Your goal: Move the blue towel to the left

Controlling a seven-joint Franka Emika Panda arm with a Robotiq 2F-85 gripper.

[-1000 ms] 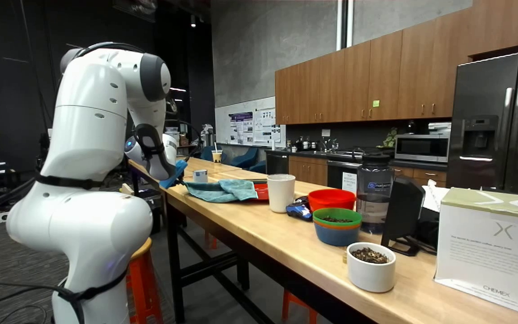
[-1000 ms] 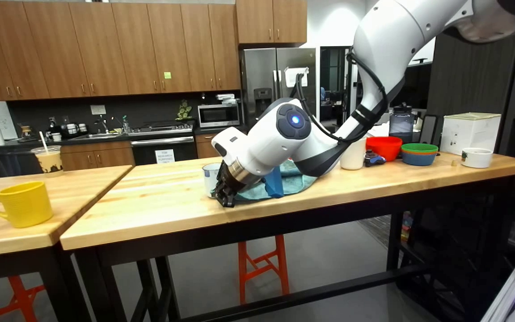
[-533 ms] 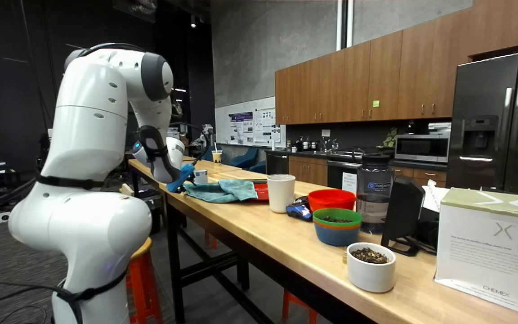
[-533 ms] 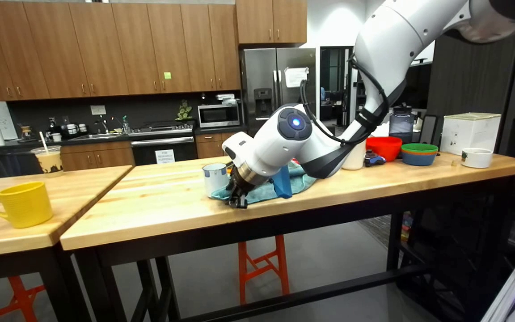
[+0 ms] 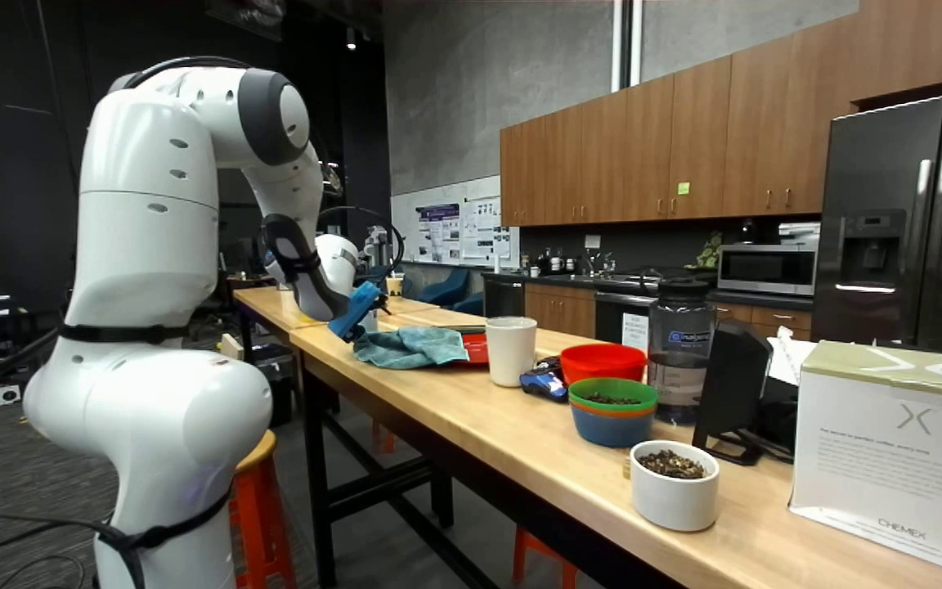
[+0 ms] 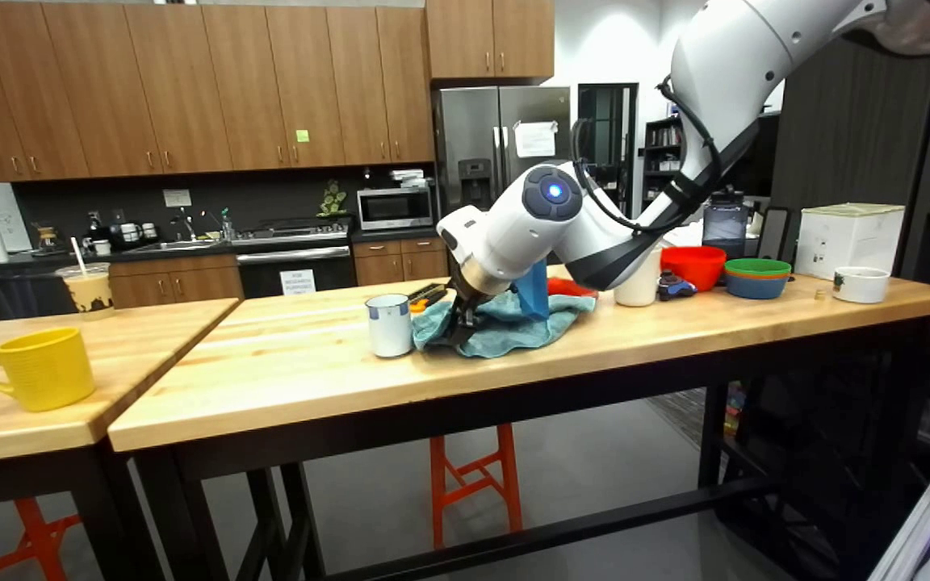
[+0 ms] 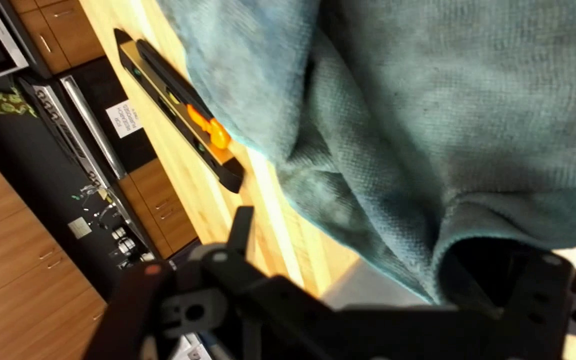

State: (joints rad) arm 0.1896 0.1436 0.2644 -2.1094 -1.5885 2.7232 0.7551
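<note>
The blue towel (image 6: 513, 327) lies rumpled on the wooden table, teal-toned and folded over itself; it shows in both exterior views (image 5: 410, 348). In the wrist view the towel (image 7: 418, 125) fills most of the upper right. Down at the towel's end nearest the white-and-blue mug is my gripper (image 6: 459, 327), its tips among the folds. Seen from the wrist, the gripper (image 7: 363, 250) stands wide open. One finger (image 7: 240, 230) is bare on the left; the other side is largely hidden where a towel fold arches over it. Whether the fabric clings to that finger I cannot tell.
The mug (image 6: 390, 327) stands just beside the towel. Behind lies a black level with an orange object (image 7: 213, 132). Past the towel are a red dish (image 5: 477, 350), a tall white cup (image 5: 512, 352) and several bowls (image 5: 614, 409). A yellow mug (image 6: 37, 367) sits on the adjoining table.
My gripper has moved away from the table's front edge and toward the bowls, past the mug. The towel's mug-side edge has shifted the same way, uncovering the mug. The far end stays put.
</note>
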